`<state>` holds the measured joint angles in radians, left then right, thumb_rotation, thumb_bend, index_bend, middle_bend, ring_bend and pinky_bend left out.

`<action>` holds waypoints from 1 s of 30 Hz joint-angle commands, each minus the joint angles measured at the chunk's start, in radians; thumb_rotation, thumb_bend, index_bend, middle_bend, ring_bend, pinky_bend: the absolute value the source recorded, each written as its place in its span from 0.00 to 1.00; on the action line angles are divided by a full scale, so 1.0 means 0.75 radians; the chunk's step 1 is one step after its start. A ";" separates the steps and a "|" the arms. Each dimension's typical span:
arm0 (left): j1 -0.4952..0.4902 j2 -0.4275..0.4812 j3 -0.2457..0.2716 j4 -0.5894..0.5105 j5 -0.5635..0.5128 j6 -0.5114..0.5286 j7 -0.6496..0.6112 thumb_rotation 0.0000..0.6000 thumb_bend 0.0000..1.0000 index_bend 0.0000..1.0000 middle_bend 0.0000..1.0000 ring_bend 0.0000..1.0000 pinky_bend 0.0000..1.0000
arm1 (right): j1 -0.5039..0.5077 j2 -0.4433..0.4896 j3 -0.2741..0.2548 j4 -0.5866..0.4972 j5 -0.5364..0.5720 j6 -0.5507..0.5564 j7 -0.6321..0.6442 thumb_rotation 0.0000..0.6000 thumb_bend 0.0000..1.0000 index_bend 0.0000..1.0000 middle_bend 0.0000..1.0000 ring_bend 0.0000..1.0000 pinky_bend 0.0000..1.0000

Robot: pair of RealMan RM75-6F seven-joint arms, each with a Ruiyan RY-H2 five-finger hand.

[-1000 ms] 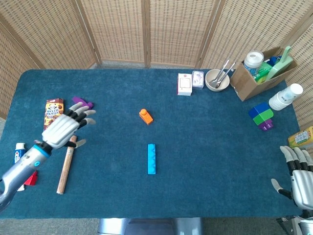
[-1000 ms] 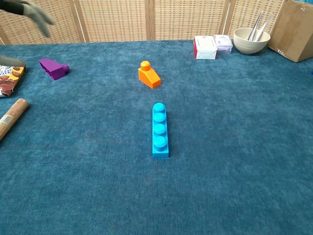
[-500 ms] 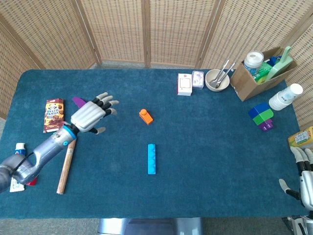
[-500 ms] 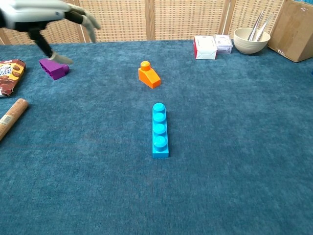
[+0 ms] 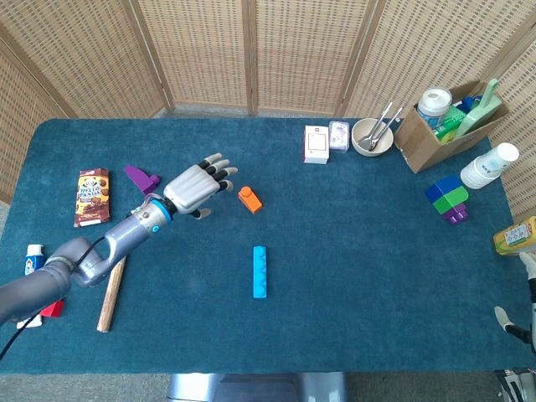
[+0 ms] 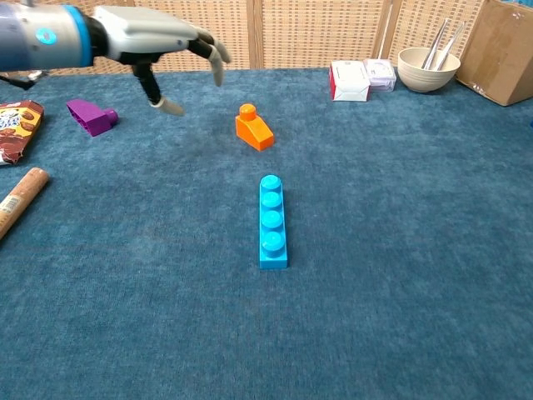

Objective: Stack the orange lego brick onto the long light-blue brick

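Now left hand above the counter, fingers spread, holding nothing, just left of the orange brick, long light-blue brick nearer, apart, right hand mostly cut off, state unclear

bare cloth around orange brick, purple block well left

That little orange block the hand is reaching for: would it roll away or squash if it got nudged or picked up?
The orange brick looks like hard moulded plastic, so it is probably stiff and light. It sits flat on the table's cloth, so a nudge would likely slide or tip it, not roll it. Its sloped side might slip in the left hand.
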<state>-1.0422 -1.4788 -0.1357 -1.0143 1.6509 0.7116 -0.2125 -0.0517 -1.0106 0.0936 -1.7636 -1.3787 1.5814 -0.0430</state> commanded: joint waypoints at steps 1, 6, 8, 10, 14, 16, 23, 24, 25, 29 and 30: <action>-0.061 -0.067 0.017 0.090 -0.001 -0.037 -0.023 1.00 0.32 0.27 0.10 0.03 0.00 | -0.004 0.001 0.003 0.000 0.007 0.004 -0.002 0.99 0.22 0.08 0.14 0.00 0.00; -0.124 -0.145 0.038 0.204 -0.005 -0.067 -0.072 1.00 0.32 0.27 0.10 0.02 0.00 | -0.013 0.000 0.010 -0.001 0.021 0.014 -0.009 1.00 0.22 0.08 0.14 0.00 0.00; -0.149 -0.179 0.048 0.251 -0.004 -0.077 -0.095 1.00 0.32 0.26 0.10 0.02 0.00 | -0.017 -0.001 0.012 0.000 0.027 0.019 -0.011 1.00 0.22 0.08 0.14 0.00 0.00; -0.172 -0.210 0.059 0.300 -0.004 -0.088 -0.117 1.00 0.32 0.26 0.09 0.02 0.00 | -0.021 -0.003 0.013 0.001 0.033 0.022 -0.013 1.00 0.22 0.08 0.14 0.00 0.00; -0.214 -0.266 0.074 0.388 -0.008 -0.109 -0.167 1.00 0.32 0.26 0.09 0.01 0.00 | -0.031 -0.003 0.016 0.000 0.041 0.032 -0.018 1.00 0.22 0.08 0.14 0.00 0.00; -0.235 -0.293 0.085 0.434 -0.005 -0.115 -0.192 1.00 0.32 0.26 0.09 0.01 0.00 | -0.035 -0.001 0.017 -0.001 0.047 0.037 -0.022 1.00 0.22 0.08 0.14 0.00 0.00; -0.291 -0.369 0.127 0.561 0.007 -0.137 -0.287 1.00 0.32 0.26 0.09 0.01 0.00 | -0.043 -0.002 0.026 -0.004 0.063 0.045 -0.033 1.00 0.22 0.08 0.14 0.00 0.00; -0.298 -0.379 0.138 0.580 0.011 -0.140 -0.304 1.00 0.32 0.26 0.09 0.01 0.00 | -0.043 -0.003 0.027 -0.004 0.066 0.044 -0.036 1.00 0.22 0.08 0.14 0.00 0.00; -0.304 -0.387 0.147 0.593 0.015 -0.142 -0.316 1.00 0.32 0.26 0.09 0.01 0.00 | -0.043 -0.005 0.029 -0.005 0.068 0.044 -0.038 1.00 0.22 0.08 0.14 0.00 0.00; -0.315 -0.412 0.179 0.643 0.028 -0.140 -0.364 1.00 0.32 0.26 0.09 0.00 0.00 | -0.041 -0.010 0.036 -0.002 0.076 0.045 -0.045 1.00 0.22 0.08 0.14 0.00 0.00; -0.316 -0.416 0.186 0.653 0.030 -0.138 -0.377 1.00 0.32 0.26 0.09 0.00 0.00 | -0.041 -0.012 0.038 -0.001 0.077 0.045 -0.046 1.00 0.22 0.08 0.14 0.00 0.00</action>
<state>-1.2763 -1.7848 -0.0031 -0.5316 1.6700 0.6072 -0.4864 -0.0822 -1.0193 0.1221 -1.7644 -1.3214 1.6148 -0.0778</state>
